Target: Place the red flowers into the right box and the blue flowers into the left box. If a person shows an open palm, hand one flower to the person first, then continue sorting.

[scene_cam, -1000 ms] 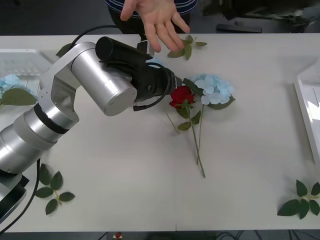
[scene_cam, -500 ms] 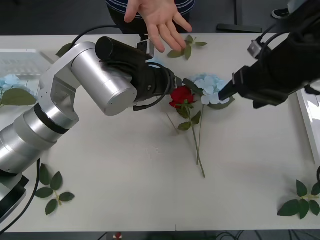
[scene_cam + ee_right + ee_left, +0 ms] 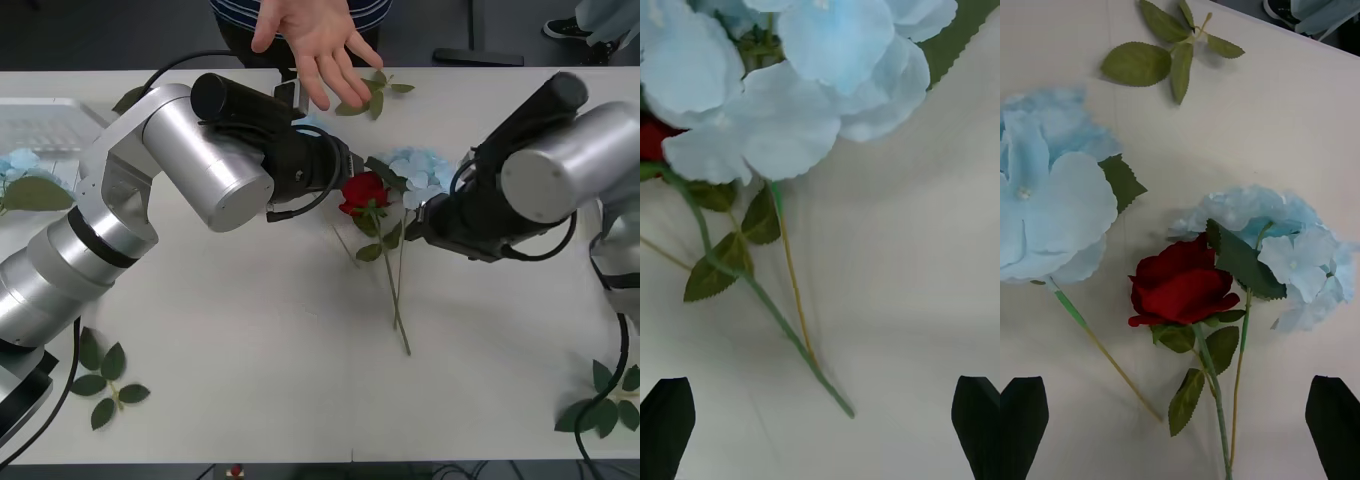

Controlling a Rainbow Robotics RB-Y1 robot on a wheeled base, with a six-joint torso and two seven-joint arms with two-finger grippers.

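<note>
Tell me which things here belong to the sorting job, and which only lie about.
Job: red rose, blue hydrangea, second hydrangea, left box, open palm, left gripper, right gripper.
Lying about: leaf sprigs.

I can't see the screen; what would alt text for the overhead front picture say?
A person's open palm reaches over the far edge of a white table while two robot arms close in on a red rose lying beside a pale-blue hydrangea at the centre. The left gripper and right gripper flank the flowers; loose green leaf sprigs lie about.
</note>
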